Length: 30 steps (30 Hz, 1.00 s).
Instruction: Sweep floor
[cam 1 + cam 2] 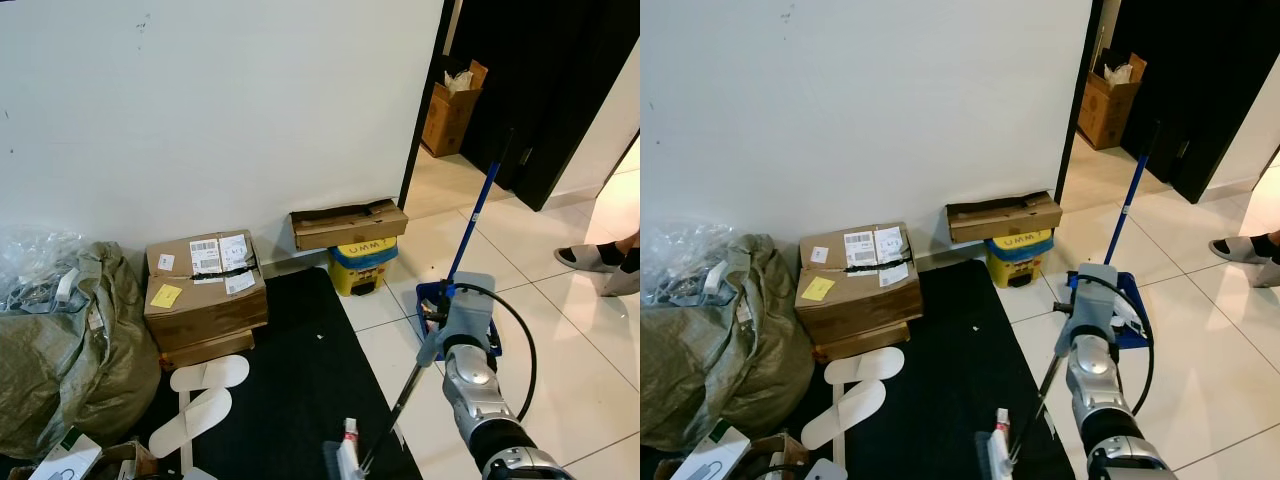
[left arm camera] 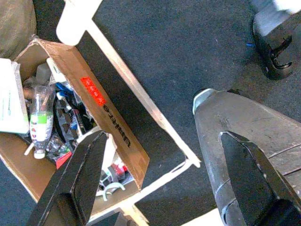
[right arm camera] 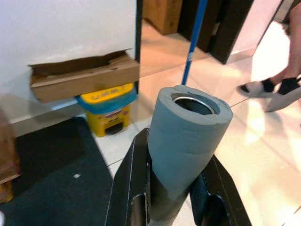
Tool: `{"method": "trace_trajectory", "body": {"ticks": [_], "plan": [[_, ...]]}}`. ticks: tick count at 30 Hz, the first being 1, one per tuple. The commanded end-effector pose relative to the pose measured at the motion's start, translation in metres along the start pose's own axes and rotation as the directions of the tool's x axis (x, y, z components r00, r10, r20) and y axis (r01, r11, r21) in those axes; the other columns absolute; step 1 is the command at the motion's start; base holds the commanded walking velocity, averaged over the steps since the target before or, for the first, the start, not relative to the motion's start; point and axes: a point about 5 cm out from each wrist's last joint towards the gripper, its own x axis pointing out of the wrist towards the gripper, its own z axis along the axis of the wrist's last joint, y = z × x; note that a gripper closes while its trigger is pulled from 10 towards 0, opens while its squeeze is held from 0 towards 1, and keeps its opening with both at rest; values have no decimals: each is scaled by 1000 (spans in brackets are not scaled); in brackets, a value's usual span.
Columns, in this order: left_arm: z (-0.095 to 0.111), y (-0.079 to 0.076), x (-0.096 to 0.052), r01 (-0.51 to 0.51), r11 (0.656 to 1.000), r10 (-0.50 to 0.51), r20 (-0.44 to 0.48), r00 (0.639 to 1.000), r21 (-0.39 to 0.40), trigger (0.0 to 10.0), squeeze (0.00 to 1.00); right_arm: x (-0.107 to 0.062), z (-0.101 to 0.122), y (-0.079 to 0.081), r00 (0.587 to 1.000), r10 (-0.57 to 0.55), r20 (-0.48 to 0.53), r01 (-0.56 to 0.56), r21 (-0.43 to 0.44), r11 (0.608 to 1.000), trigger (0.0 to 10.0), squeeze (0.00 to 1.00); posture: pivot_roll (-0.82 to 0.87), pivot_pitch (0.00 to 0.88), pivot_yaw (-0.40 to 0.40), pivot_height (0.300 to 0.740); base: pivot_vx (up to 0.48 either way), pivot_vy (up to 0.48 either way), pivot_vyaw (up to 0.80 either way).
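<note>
right gripper [image 3: 171, 200]: clamped on broom [image 3: 188, 136] | dustpan [image 1: 436, 300]: just beyond it | left gripper [image 2: 164, 179]: fingers apart, box [image 2: 70, 122] below

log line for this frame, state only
right gripper: shut on broom handle | left gripper: open, idle over mat | dustpan: on tiles

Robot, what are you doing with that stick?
The right gripper is shut on the broom handle, by its grey foam grip. The broom head rests on the black mat. A blue dustpan stands on the white tiles nearby. The left gripper hangs open above a cardboard box of rubbish.
</note>
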Motion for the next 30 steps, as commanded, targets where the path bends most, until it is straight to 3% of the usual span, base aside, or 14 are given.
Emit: {"method": "trace_trajectory", "body": {"ticks": [1,5,15,16,20,23,25,28,30], "plan": [[-10,-5,-2,27,1000,-27,-41,999,11,10000,0,4,5,-29,998,-50,50,57,-153,987,10000,0,-55,101,-18,740,0,0,0],[-10,-5,-2,28,1000,-28,-41,999,7,10000,0,7,12,-41,995,-59,85,75,-191,979,10000,0,-54,101,-21,740,0,0,0],[-13,-6,-3,29,1000,-29,-45,999,3,10000,0,11,22,-46,992,-11,128,39,-220,975,10000,0,-56,104,-24,740,0,0,0],[-16,-8,-4,30,1000,-30,-53,998,1,10000,0,12,31,-39,978,125,165,-91,-198,976,10000,0,-58,105,-25,740,0,0,0],[-18,-8,-5,30,1000,-30,-57,998,2,10000,0,11,35,-34,963,202,180,-176,-150,973,10000,0,-58,106,-25,740,0,0,0],[-18,-8,-5,30,1000,-30,-60,998,1,10000,0,8,38,-23,935,295,196,-291,-47,955,10000,0,-66,99,-23,740,0,0,0],[-18,-8,-5,30,1000,-30,-60,998,1,10000,0,8,38,-23,935,295,196,-291,-47,955,10000,0,-66,99,-23,740,0,0,0],[-14,-7,-3,25,1000,-25,-58,998,-7,10000,0,1,39,-8,867,454,207,-473,51,879,10000,0,-69,81,-24,740,0,0,0],[-13,-7,-3,23,1000,-23,-57,998,-12,10000,0,0,38,-5,848,493,196,-511,57,857,10000,0,-69,81,-24,740,0,0,0]]}}
